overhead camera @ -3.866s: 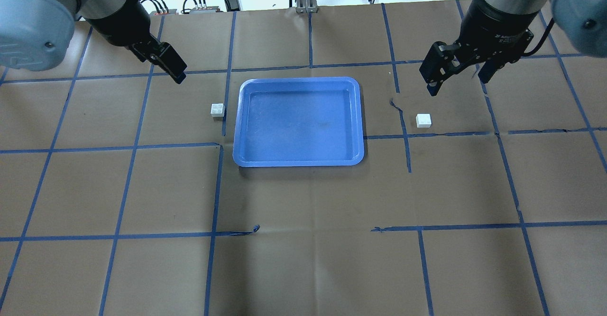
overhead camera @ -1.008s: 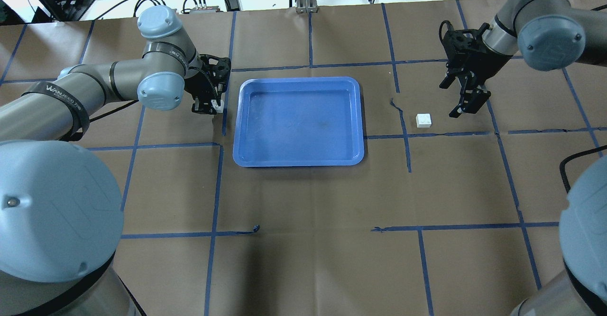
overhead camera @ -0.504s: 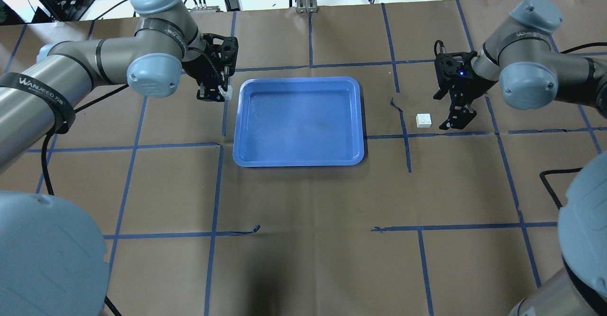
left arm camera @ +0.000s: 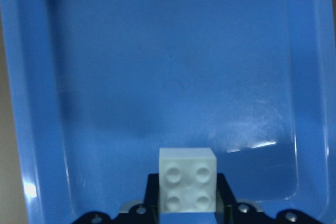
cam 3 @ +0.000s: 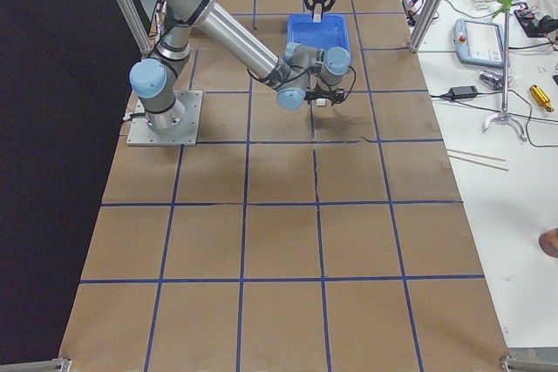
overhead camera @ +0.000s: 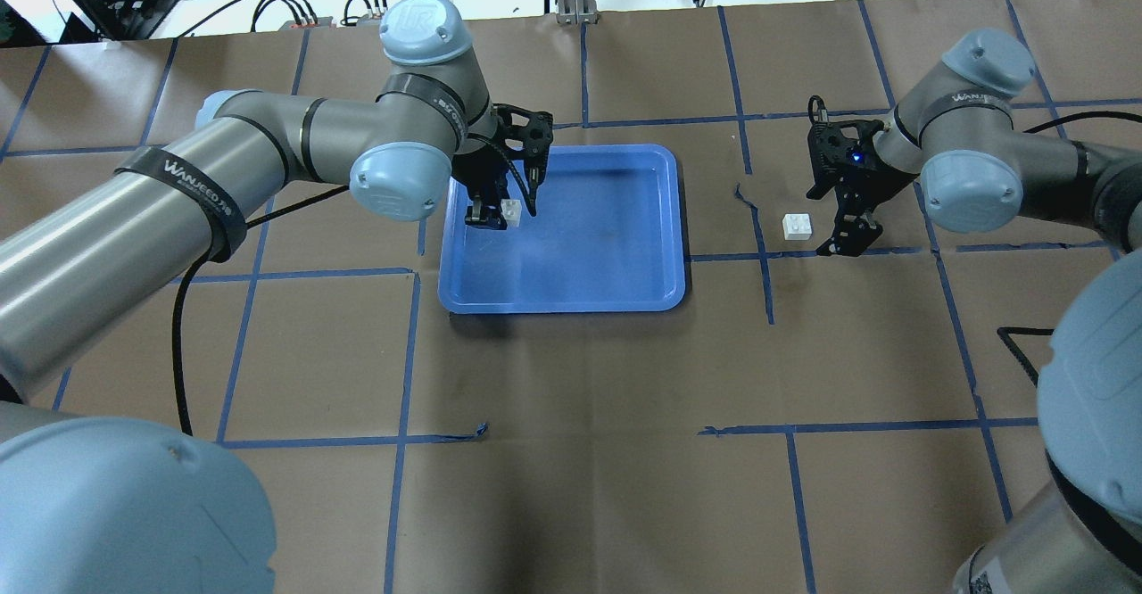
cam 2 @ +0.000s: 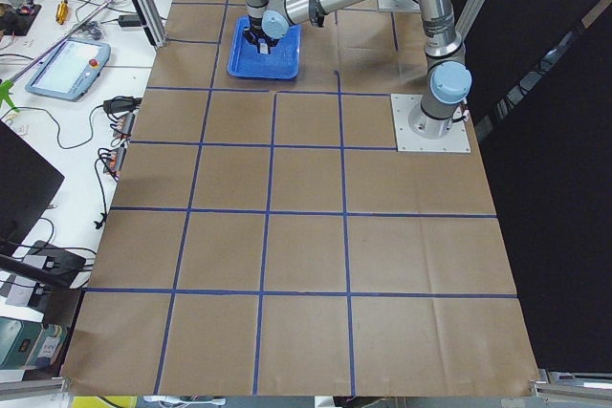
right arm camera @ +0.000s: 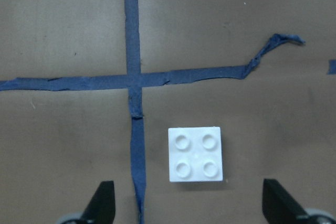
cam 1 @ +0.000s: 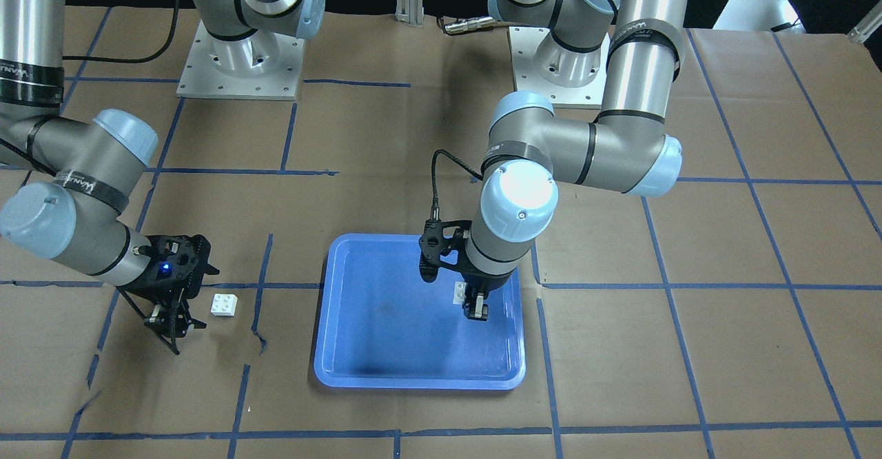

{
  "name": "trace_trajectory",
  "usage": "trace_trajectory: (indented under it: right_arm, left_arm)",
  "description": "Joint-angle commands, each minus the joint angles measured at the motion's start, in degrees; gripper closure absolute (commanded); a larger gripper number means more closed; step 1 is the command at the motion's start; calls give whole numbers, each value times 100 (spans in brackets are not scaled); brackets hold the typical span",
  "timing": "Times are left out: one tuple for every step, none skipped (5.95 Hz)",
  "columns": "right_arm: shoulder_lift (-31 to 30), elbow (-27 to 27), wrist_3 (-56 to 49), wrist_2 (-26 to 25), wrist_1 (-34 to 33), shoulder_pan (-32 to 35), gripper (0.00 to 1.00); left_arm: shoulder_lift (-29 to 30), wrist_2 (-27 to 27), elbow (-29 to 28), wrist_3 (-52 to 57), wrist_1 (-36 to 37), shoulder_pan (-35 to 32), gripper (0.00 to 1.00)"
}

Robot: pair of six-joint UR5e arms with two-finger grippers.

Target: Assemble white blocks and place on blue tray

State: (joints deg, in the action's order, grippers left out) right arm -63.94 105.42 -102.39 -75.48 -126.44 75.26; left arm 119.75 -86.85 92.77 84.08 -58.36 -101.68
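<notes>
Left end effector (overhead camera: pixel 501 216) had carried its clamped white brick (overhead camera: pixel 512 210) over the blue tray (overhead camera: pixel 624 284), unassembled; right end effector (right arm camera: pixel 191 205) gaped beside second brick (right arm camera: pixel 195 154)

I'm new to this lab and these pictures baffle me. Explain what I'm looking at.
This is a robot with two arms mounted on a paper-covered table, each ending in a two-finger gripper. Two pictures come from fixed cameras looking down, one behind the robot and one facing it. Two are taken from the table's ends, and two from cameras on the wrists. The left gripper is shut on the first white block, holding it over the blue tray. The second white block lies on the table apart from the tray, studs up. The right gripper hangs open close by it, not touching.
</notes>
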Motion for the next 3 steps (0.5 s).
trace_trajectory:
  right_arm:
    - [4,14,0,7,-73,15,0]
    - [4,14,-9,207,-187,15,2]
    - [4,22,0,218,-179,15,5]
  left_arm:
    - [434,-33,-5,-427,456,-307,99]
    - [418,-51,-22,-436,466,-404,98]
    - [461,-33,-48,-445,475,-414,95]
